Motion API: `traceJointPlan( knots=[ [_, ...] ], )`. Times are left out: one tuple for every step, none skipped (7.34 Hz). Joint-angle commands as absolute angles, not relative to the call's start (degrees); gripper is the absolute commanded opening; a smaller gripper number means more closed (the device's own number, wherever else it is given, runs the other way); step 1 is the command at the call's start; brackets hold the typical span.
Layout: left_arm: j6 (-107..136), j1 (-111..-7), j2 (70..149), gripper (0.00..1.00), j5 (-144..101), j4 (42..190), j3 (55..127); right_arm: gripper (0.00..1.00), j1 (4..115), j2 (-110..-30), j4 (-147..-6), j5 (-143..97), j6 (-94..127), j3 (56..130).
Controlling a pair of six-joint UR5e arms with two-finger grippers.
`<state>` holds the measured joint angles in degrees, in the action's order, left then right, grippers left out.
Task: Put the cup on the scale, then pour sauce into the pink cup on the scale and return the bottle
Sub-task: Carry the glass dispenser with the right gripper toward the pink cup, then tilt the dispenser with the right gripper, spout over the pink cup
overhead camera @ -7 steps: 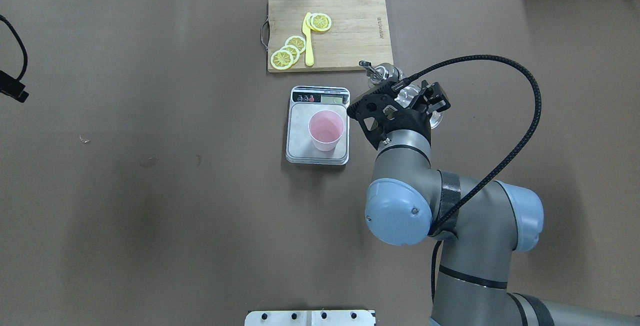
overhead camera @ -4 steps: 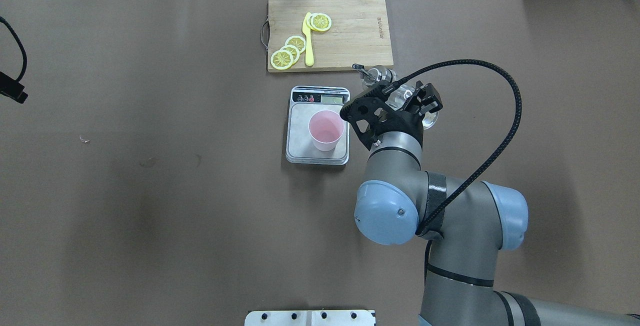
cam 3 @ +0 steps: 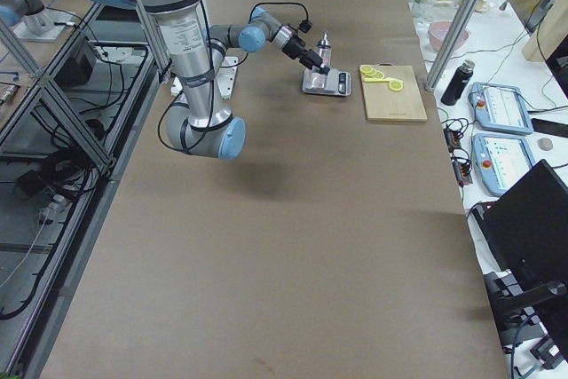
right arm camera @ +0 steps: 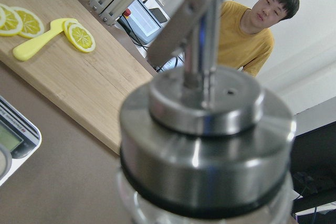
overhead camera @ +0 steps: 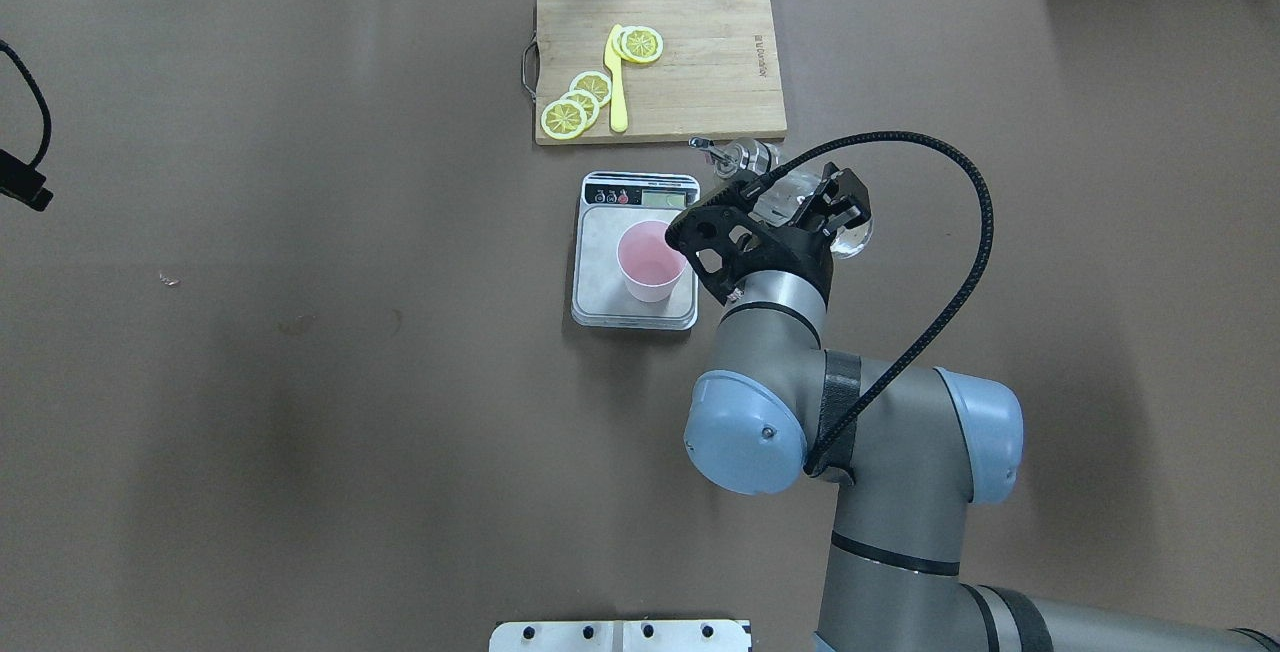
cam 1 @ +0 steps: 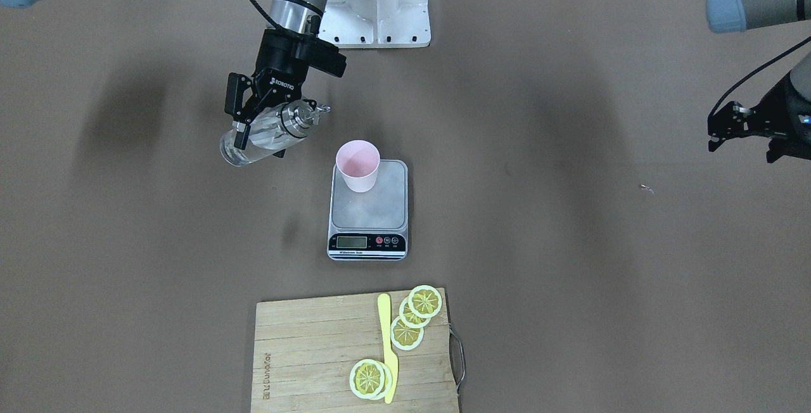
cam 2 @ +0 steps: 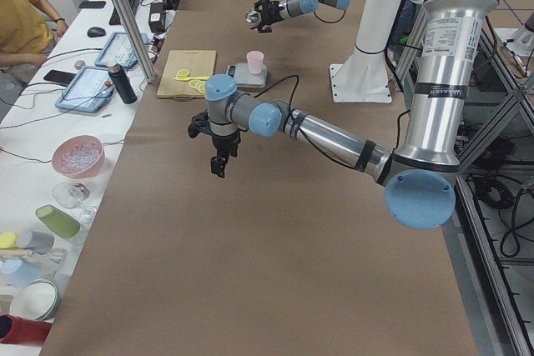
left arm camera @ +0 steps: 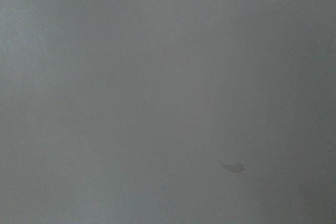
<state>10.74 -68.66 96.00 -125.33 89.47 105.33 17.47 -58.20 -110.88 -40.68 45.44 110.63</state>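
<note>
1. Front-facing view: right gripper is clamped across the middle of the bottle, holding it in the air beside the scale. A mid-body grip likely leaves the spout free and makes tipping easy.
2. Cup stands upright on the scale's robot-side half, mouth up to receive the pour.
3. Bottle is tipped about halfway. Its long axis runs from the base, away from the scale, to the spout, which points toward the cup. The spout seems short of the rim, so pouring looks not yet begun.
4. Left gripper hangs well apart over bare table, probably parked clear. I cannot tell whether it is open.
</note>
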Motion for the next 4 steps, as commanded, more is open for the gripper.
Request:
traceJointPlan(
  knots=[
    [10.81,-68.73,95.89,0.97,-125.33,89.47,105.29,0.00,17.31,-57.31,-111.36,-40.26,45.44,108.91],
    [10.81,-68.73,95.89,0.97,-125.33,89.47,105.21,0.00,17.31,-55.74,-111.36,-39.56,45.44,106.63],
    [10.81,-68.73,95.89,0.97,-125.33,89.47,105.21,0.00,17.31,-55.64,-111.36,-39.20,45.44,106.00],
    [10.81,-68.64,95.98,0.97,-125.33,89.47,105.21,0.00,17.40,-55.72,-111.53,-39.03,45.35,106.00]
  ],
)
